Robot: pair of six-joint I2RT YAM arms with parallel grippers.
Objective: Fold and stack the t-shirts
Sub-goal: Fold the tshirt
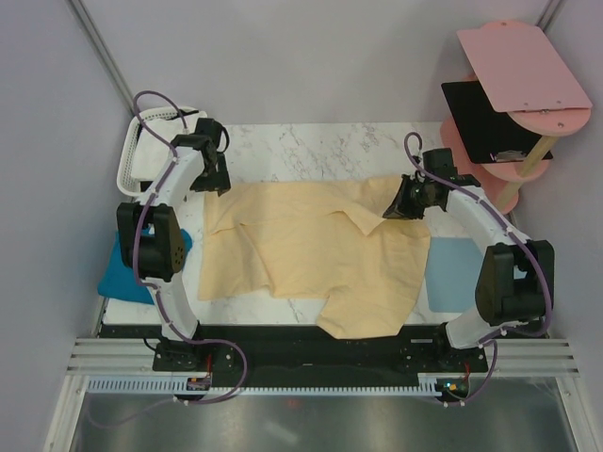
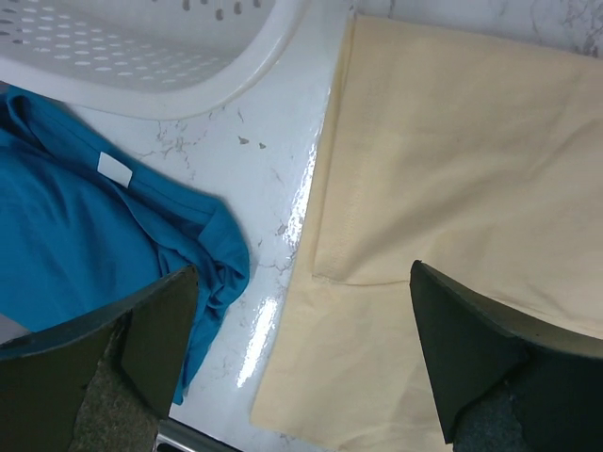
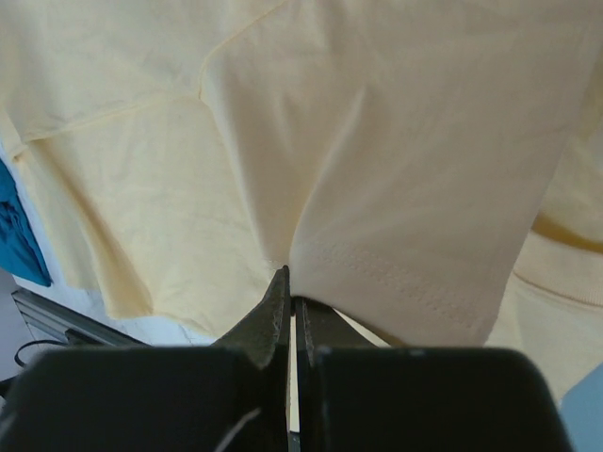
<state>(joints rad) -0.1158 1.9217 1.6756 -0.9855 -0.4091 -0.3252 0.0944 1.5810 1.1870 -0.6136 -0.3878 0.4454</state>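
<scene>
Right gripper [image 3: 287,281] clamps the soft pale yellow-cream cloth t-shirt [image 1: 311,250], which spreads to its 8 o'clock. Left gripper [image 2: 303,273] gapes empty over the shirt's 10 o'clock corner.

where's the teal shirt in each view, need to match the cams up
top external: teal shirt at the table's left edge, lower left of the picture.
left wrist: teal shirt fills the left side, just below the basket.
right wrist: only a sliver of the teal shirt at the far left edge.
shared landmark: the yellow shirt, in all three views, always to the teal one's right.
</scene>
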